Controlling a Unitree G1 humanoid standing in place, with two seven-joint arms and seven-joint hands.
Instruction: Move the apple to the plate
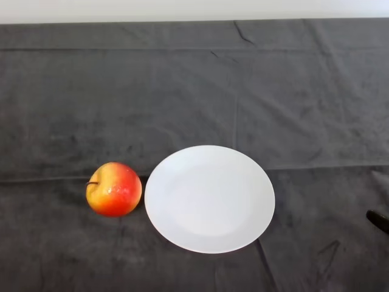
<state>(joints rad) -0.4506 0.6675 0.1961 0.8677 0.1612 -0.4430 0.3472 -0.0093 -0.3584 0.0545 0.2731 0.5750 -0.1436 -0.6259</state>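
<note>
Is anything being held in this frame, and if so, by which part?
Nothing is held. The apple sits on the dark cloth just left of the white plate, with no hand on it.

Of the robot's own body, nothing is shown that can be identified with certainty. Only a small black shape (379, 220) is seen low at the view's right edge, cut off by the frame, narrow and slanted against the dark cloth (182, 91). Whether it belongs to the robot cannot be told.
</note>
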